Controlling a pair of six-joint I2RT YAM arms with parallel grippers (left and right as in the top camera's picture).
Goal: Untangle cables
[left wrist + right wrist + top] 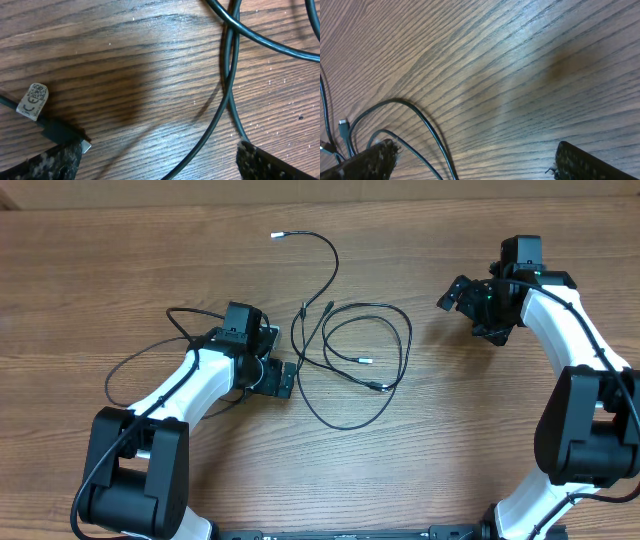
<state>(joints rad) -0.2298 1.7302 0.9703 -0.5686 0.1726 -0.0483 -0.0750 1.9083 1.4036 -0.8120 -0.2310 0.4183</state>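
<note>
Left gripper [160, 160]: jaws apart, gripping nothing. Black cables [226, 75] cross on the wood between its fingers; a white-labelled plug [60, 132] lies beside the lower-left finger.
Right gripper [475, 160]: jaws apart, holding nothing; cable loops at lower left.
Cables: overlapping loops, centre of overhead frame, on the table [100, 280] between both grippers.
</note>
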